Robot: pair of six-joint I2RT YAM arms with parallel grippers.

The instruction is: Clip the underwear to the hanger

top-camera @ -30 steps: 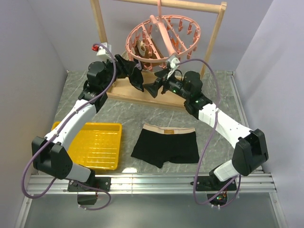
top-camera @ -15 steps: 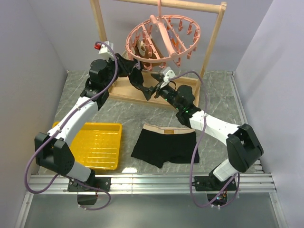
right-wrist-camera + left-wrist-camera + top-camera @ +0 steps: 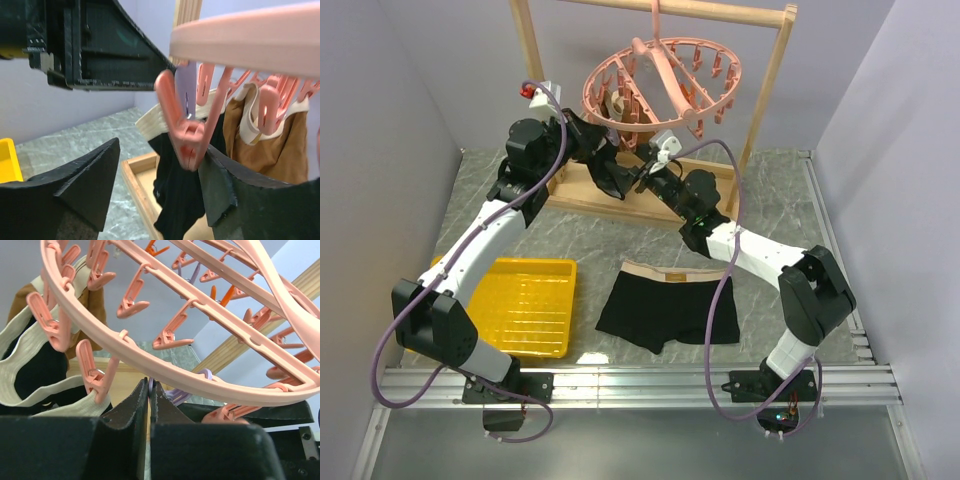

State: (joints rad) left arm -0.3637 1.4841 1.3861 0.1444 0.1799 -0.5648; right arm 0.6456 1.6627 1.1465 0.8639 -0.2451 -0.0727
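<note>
I see the counter (image 3: 590,245) carrying a wooden rack (image 3: 528,50), from which the hanger (image 3: 667,80) hangs (tilted). The underwear (image 3: 665,305) lies flat on the counter, well apart from the hanger. Left claw (image 3: 149,390): pressed together under the ring. Right claw (image 3: 161,149): spread wide, one peg (image 3: 186,135) dangling between its fingers.

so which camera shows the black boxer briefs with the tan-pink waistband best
The top external view: the black boxer briefs lie flat and whole on the grey marbled table. Neither wrist view shows them; both look at the salmon-pink plastic ring hanger.
</note>
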